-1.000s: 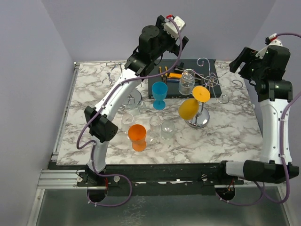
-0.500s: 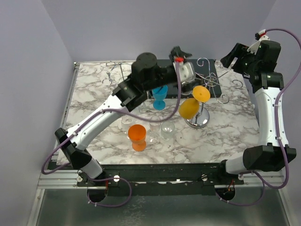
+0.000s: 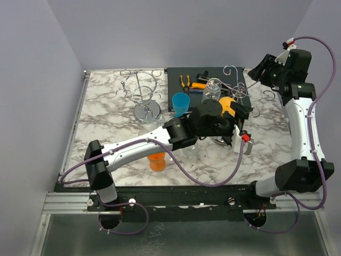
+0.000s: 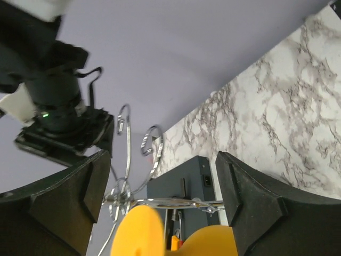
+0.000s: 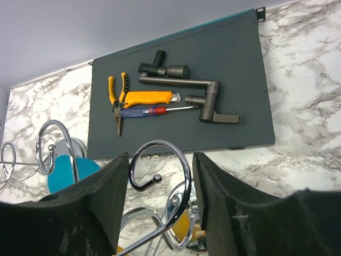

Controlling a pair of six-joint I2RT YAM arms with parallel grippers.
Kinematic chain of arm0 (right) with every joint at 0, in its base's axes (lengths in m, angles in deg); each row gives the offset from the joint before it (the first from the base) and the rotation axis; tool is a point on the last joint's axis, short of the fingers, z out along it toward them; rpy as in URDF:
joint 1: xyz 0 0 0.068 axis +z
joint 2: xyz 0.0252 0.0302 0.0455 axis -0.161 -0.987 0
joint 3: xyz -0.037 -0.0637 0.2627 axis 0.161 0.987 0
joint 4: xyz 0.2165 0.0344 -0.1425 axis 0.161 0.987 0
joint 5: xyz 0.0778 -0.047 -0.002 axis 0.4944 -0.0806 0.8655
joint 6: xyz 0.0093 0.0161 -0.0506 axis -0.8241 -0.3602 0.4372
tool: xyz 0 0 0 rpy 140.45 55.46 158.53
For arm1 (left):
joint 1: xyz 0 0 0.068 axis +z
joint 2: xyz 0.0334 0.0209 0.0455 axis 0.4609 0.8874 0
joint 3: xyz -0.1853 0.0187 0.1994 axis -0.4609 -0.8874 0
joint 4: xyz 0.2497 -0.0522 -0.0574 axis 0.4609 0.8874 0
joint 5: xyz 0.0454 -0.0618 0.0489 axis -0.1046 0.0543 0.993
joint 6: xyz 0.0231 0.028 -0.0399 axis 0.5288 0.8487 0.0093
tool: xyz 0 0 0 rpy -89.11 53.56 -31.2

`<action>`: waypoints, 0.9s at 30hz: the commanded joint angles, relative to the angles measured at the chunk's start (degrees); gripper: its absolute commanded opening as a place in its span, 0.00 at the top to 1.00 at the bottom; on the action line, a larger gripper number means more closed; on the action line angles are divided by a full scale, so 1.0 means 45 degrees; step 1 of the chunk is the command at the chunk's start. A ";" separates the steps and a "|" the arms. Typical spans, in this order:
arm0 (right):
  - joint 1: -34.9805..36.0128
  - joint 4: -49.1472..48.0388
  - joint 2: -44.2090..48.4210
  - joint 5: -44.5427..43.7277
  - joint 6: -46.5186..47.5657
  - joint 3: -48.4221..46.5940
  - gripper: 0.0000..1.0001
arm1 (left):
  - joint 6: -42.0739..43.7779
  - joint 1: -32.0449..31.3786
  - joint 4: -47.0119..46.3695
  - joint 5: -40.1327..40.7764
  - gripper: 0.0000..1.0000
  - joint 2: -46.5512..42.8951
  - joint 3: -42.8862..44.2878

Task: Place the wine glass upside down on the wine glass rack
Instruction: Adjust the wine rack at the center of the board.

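**Desk:** Glass location?

**Photographer:** Yellow wine glass (image 4: pixel 138 234) at lower centre, under the rack (image 4: pixel 123 120) wire, between parted jaws of the left gripper (image 4: pixel 162 178). Jaws of the right gripper (image 5: pixel 160 162) stand apart too, framing a rack hook (image 5: pixel 185 169).

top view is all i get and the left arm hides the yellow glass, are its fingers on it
Observer: No. In the left wrist view the left gripper is wide open. The yellow glass sits low between its fingers and touches neither.
Operator: is the glass near the rack
Observer: Yes, a chrome wire of the rack crosses right by its foot. I cannot tell whether they touch.
Operator: and the right gripper
Observer: In the right wrist view the right gripper is open, with a curled hook showing between its fingers and not pinched.
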 commanded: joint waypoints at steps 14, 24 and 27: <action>0.0077 -0.0865 0.0960 -0.0683 -0.0061 0.1340 0.56 | 0.2749 -0.0999 -0.2291 0.2933 0.50 0.2304 0.1173; 0.0068 -0.0849 0.1140 -0.1157 -0.0140 0.1319 0.58 | 0.3004 -0.1025 -0.1965 0.3631 0.52 0.2636 0.1162; 0.0064 -0.0791 0.1254 -0.1449 -0.0126 0.1432 0.60 | 0.2922 -0.1005 -0.1423 0.3965 0.63 0.2701 0.1444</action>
